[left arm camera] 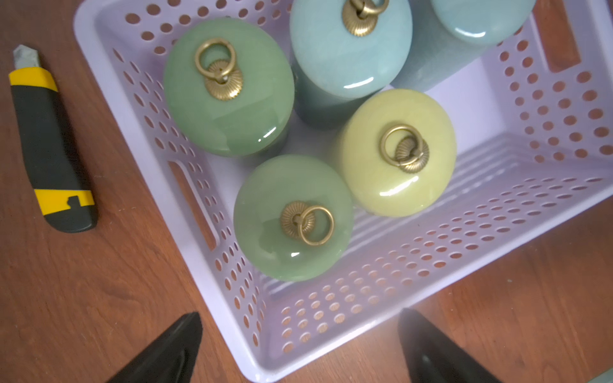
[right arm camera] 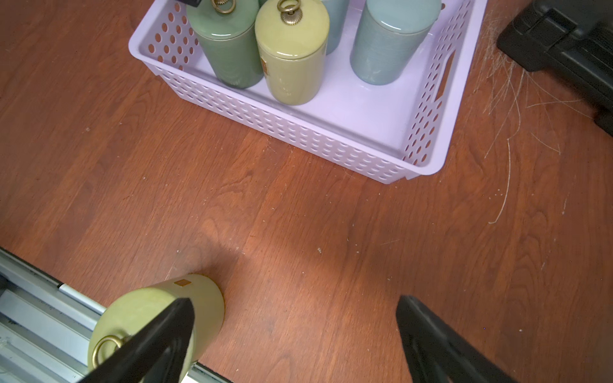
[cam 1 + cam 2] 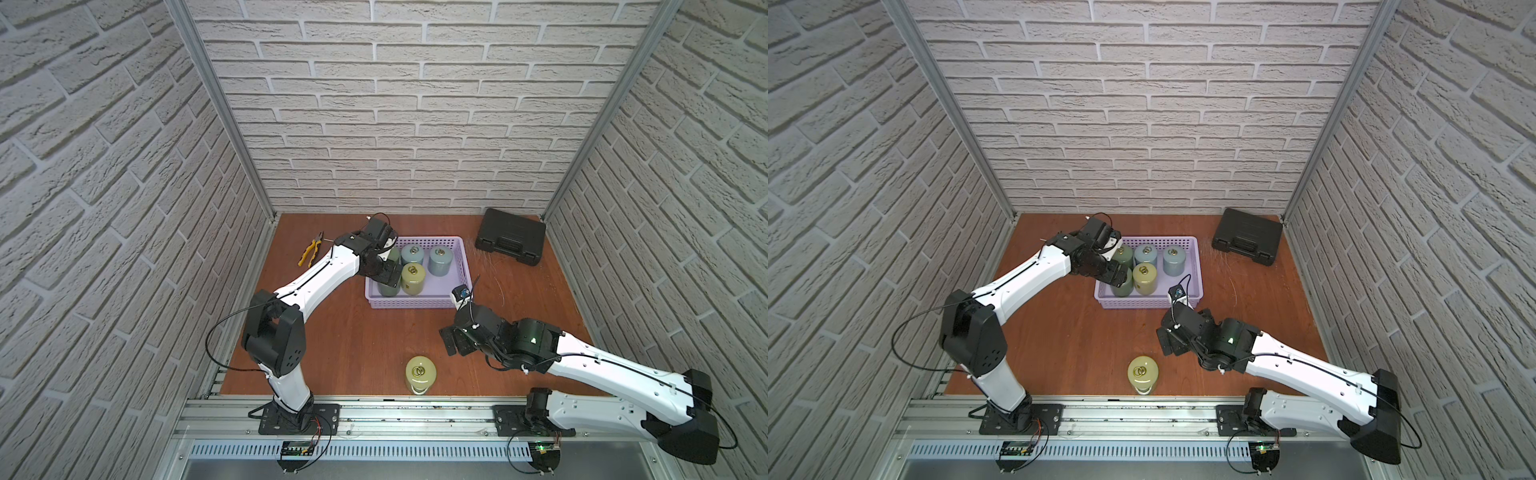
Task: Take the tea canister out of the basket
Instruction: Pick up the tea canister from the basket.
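Note:
The lavender basket (image 3: 415,302) (image 3: 1150,302) sits mid-table holding several upright tea canisters with brass ring lids: green (image 1: 293,219), green (image 1: 229,89), yellow-green (image 1: 394,152) and two blue (image 3: 439,259). Another yellow-green canister (image 3: 420,374) (image 2: 146,311) stands on the table by the front edge. My left gripper (image 3: 386,270) (image 1: 298,318) hangs open over the basket's left end, above the green canisters and touching nothing. My right gripper (image 3: 453,345) (image 2: 295,305) is open and empty over bare table, between the basket and the lone canister.
A black hard case (image 3: 510,236) lies at the back right, with loose straw-like fibres (image 2: 507,109) beside it. Yellow-handled pliers (image 3: 311,249) and a yellow-black utility knife (image 1: 49,142) lie left of the basket. An aluminium rail (image 3: 395,415) borders the table's front.

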Tool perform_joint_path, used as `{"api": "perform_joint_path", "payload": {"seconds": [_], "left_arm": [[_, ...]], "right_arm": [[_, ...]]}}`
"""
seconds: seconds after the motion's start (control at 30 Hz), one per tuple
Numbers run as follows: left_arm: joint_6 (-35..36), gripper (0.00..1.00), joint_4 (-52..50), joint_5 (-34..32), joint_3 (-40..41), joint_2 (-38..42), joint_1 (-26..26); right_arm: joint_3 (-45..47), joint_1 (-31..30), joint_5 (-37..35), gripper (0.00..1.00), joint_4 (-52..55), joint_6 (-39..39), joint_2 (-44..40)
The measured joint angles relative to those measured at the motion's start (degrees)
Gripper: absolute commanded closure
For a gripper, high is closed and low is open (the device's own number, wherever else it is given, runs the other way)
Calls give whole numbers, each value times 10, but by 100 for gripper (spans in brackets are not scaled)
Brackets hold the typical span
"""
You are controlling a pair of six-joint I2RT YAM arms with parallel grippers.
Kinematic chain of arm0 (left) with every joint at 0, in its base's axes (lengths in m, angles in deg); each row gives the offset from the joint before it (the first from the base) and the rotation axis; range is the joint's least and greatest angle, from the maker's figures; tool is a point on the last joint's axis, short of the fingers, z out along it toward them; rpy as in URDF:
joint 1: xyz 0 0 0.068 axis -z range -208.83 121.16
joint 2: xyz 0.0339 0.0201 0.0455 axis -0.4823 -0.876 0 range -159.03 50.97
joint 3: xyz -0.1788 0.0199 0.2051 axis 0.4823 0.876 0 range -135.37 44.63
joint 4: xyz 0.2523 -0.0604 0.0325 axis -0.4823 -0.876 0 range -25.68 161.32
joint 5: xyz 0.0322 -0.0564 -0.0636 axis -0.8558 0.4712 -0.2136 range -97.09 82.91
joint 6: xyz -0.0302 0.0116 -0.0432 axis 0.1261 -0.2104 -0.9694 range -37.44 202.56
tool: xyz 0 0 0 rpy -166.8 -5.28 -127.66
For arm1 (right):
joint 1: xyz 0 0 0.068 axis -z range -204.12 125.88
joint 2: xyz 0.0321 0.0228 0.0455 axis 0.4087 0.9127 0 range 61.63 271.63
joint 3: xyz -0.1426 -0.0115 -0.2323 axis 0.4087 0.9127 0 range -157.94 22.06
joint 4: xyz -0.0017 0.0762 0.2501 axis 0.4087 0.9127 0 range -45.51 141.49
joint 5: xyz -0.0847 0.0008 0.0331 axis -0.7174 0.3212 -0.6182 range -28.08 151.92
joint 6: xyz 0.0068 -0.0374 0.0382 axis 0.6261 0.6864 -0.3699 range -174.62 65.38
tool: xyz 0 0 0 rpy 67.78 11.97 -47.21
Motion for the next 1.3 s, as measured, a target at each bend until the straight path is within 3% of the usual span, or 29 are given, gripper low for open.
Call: {"api": "perform_joint_path", "payload": {"seconds": [0.5, 1.3], "left_arm": [[68, 2, -35, -11, -76, -97, 11], [92, 2, -51, -26, -120, -171, 11]], "right_arm": [[19, 8, -13, 0, 10, -19, -19], [19, 18, -13, 1, 13, -20, -19]]}}
